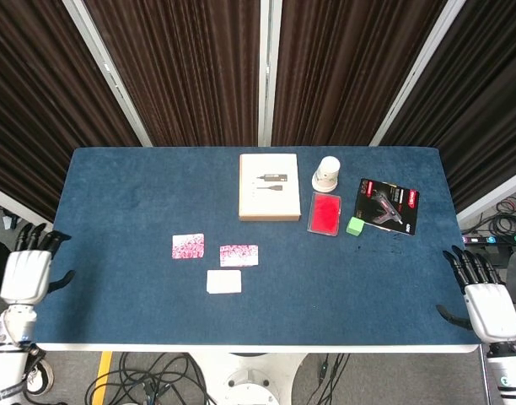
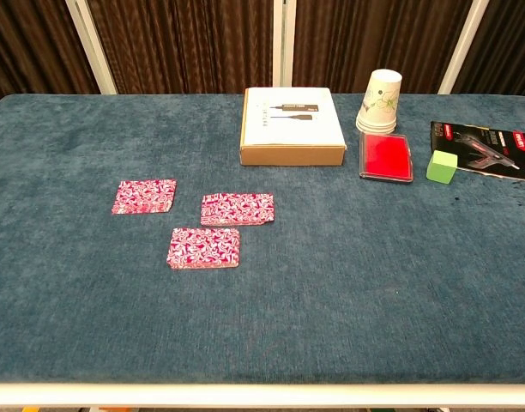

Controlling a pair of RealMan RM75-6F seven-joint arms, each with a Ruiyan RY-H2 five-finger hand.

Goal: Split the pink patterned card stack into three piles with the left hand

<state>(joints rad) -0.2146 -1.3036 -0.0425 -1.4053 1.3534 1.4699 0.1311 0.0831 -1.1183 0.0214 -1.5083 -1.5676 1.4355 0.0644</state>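
Observation:
Three pink patterned card piles lie on the blue table. One pile (image 2: 143, 196) (image 1: 188, 246) is at the left, a second pile (image 2: 237, 209) (image 1: 239, 255) sits to its right, and a third pile (image 2: 204, 248) (image 1: 223, 281) lies nearer the front edge, looking whitish in the head view. My left hand (image 1: 28, 272) hangs off the table's left edge, fingers spread, holding nothing. Beyond the right front corner my right hand (image 1: 486, 302) is likewise empty with fingers apart. Neither hand shows in the chest view.
A white-topped cardboard box (image 2: 292, 125) stands at the back centre. To its right are stacked paper cups (image 2: 381, 101), a red flat case (image 2: 385, 156), a green cube (image 2: 442, 166) and a black printed package (image 2: 485, 148).

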